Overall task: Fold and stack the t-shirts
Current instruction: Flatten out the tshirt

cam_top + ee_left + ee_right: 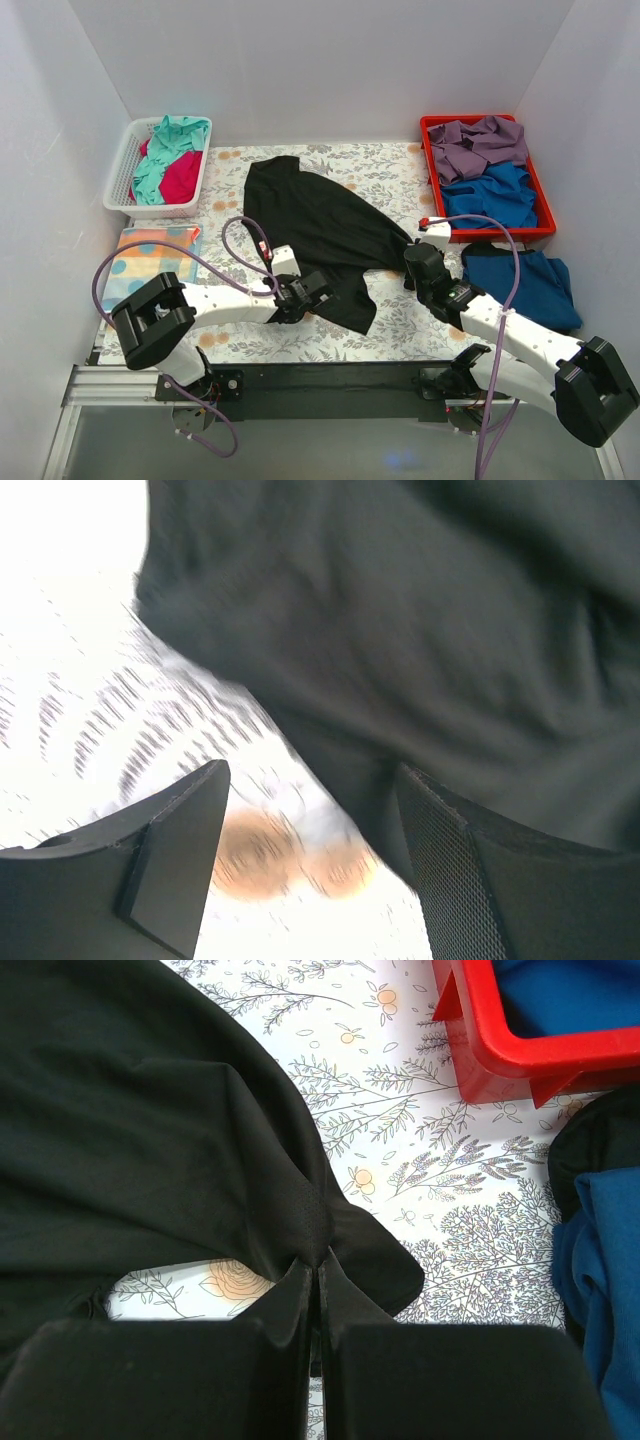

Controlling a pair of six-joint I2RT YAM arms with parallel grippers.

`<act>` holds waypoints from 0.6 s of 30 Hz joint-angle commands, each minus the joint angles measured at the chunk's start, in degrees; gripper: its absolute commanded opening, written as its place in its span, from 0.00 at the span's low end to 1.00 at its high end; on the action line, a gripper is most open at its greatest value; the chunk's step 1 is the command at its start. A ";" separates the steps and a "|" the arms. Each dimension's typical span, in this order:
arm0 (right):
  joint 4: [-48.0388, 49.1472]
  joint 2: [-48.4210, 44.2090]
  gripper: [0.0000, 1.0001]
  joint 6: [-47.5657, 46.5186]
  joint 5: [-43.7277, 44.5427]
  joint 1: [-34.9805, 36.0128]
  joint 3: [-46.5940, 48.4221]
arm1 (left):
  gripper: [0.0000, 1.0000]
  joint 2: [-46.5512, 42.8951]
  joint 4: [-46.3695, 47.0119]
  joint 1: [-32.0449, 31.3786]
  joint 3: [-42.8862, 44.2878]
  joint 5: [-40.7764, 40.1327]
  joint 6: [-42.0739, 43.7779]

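one large black cloth t-shirt (315, 225) lies spread across the middle of the floral-sheeted table (390, 175). my right pincer (315, 1272) is clamped tight on a fold at the shirt's right edge. my left pincer (310, 820) stands wide apart, gripping nothing, at the shirt's near hem. a dark blue cloth t-shirt (530, 285) lies folded at the table's right side.

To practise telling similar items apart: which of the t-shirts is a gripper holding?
The large black cloth t-shirt spread out centrally; the right gripper pinches its edge. The folded dark blue t-shirt beside it lies untouched.
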 commanded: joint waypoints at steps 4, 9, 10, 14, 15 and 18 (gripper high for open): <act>0.84 -2.21 0.01 1.30 0.68 -0.16 -0.77 | 0.67 6.24 -5.44 5.85 3.53 0.83 5.91; 0.84 -3.26 0.01 1.13 1.39 -0.16 -1.21 | 0.67 13.27 -9.85 7.26 8.99 -0.50 5.65; 0.84 -3.44 0.01 1.04 1.48 -0.16 -1.30 | 0.67 13.54 -10.20 8.48 9.08 0.11 5.65; 0.84 -3.62 0.01 0.69 1.56 -0.24 -1.21 | 0.67 12.59 -9.86 13.14 7.68 0.12 6.26; 0.84 -3.36 0.01 0.69 1.48 -0.33 -1.04 | 0.67 11.97 -9.77 14.28 7.24 0.03 6.96; 0.93 -2.31 0.01 0.60 1.48 -0.33 -0.69 | 0.67 9.69 -8.10 19.55 6.97 -0.06 10.29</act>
